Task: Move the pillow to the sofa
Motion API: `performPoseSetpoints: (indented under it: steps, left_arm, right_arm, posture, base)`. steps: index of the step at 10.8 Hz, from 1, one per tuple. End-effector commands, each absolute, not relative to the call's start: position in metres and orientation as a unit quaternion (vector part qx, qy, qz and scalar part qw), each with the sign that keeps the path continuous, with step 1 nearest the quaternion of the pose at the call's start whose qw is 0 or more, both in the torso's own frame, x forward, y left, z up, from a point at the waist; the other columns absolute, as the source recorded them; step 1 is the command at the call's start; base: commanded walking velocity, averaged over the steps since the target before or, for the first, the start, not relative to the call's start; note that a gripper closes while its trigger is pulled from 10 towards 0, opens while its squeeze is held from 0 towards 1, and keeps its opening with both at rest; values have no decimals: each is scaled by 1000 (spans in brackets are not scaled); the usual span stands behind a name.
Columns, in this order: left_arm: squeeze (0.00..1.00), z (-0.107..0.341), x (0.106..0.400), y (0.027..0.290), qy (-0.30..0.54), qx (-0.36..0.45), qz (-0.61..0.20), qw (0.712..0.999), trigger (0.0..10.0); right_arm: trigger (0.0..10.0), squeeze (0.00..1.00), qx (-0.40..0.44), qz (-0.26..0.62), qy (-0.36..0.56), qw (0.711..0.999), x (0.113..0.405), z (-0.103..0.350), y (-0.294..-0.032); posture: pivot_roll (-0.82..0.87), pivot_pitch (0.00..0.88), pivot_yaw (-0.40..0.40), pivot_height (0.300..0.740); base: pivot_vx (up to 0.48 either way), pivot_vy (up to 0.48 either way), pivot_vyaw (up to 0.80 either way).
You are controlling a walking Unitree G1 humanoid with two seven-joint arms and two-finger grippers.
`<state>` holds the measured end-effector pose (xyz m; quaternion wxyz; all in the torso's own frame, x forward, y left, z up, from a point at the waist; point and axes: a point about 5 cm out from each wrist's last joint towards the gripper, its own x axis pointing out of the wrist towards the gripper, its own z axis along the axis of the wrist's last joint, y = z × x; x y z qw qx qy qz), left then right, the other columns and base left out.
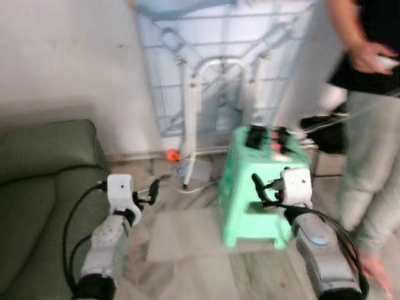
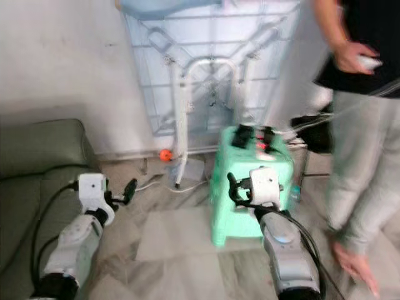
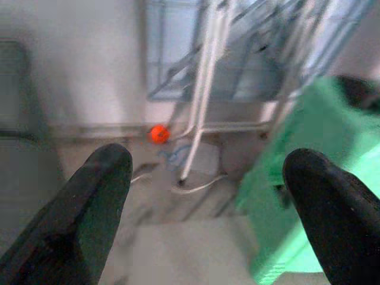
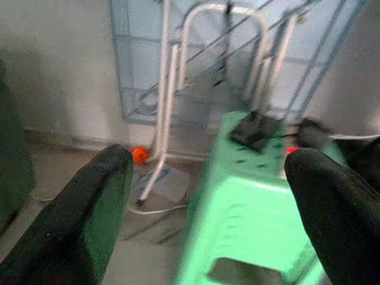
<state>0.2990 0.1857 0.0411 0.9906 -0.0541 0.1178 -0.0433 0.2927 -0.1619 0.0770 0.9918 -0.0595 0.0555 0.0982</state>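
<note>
Both the left hand (image 3: 202, 208) and right hand (image 4: 208, 208) spread empty; blurred person (image 1: 369, 125) cut off beside green stool (image 1: 262, 187).

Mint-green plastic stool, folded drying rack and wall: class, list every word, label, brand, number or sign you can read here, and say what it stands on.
No readable text anywhere.
Mint-green plastic stool: no lettering visible; the dark devices on top are too blurred to read.
White folded drying rack: no labels.
Grey-green sofa: no tag visible.
</note>
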Motion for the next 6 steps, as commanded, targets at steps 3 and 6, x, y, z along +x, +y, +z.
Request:
performPoseSetpoints:
  steps: [3, 6]
  left_arm:
    - [0, 25, 294, 206, 161, -23, -16, 987, 10000]
    - [0, 2, 278, 229, 216, -45, 40, 975, 10000]
  right_arm:
    - [10000, 0, -85, 82, 79, 990, 298, 63, -174]
    - [10000, 0, -96, 58, 121, 986, 293, 41, -191]
  posture:
    - [-199, 18, 18, 740]
    - [-194, 14, 15, 740]
  base:
    - [464, 0, 0]
    - [293, 0, 0]
